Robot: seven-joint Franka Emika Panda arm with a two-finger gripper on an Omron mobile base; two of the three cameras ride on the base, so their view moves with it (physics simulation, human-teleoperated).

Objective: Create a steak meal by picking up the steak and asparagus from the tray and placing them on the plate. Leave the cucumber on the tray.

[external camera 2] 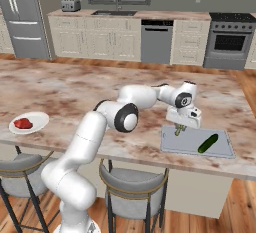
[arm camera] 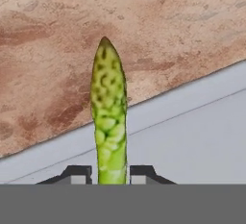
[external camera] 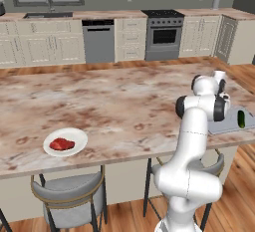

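The gripper (external camera 2: pixel 178 128) hangs over the far left part of the tray (external camera 2: pixel 220 152), fingers pinching the asparagus (arm camera: pixel 109 117) between them. In the hand view the stalk rises straight up from between the two dark tips (arm camera: pixel 77 174), its bumpy point reaching out past the tray's edge over the marbled counter (arm camera: pixel 57 50). In the right base view a short green stub (external camera 2: pixel 177 131) hangs below the hand, apparently just clear of the tray. Gripped near one end, the stalk runs across the hand's line of sight, which probably makes it easy to lay flat later.

The steak (external camera: pixel 62 144) already lies on the plate (external camera: pixel 78 137), well apart from the tray, at the far left of the island near its front edge. The asparagus must therefore cross most of the counter to join it. The cucumber (external camera 2: pixel 208 143) lies at a slant on the right half of the tray, untouched, as the task wants; it also shows in the left base view (external camera: pixel 241 118) beside the arm's wrist.

The counter (external camera: pixel 119 101) is a broad island of mottled brown and cream stone, with grey-cushioned stools (external camera: pixel 67 191) tucked under its near side. Behind it stand pale cabinets, a dishwasher (external camera: pixel 98 40), an oven (external camera: pixel 164 35), a sink under the window, and a fridge (external camera 2: pixel 25 17) with a toaster (external camera 2: pixel 70 5) next to it. The floor is wood.
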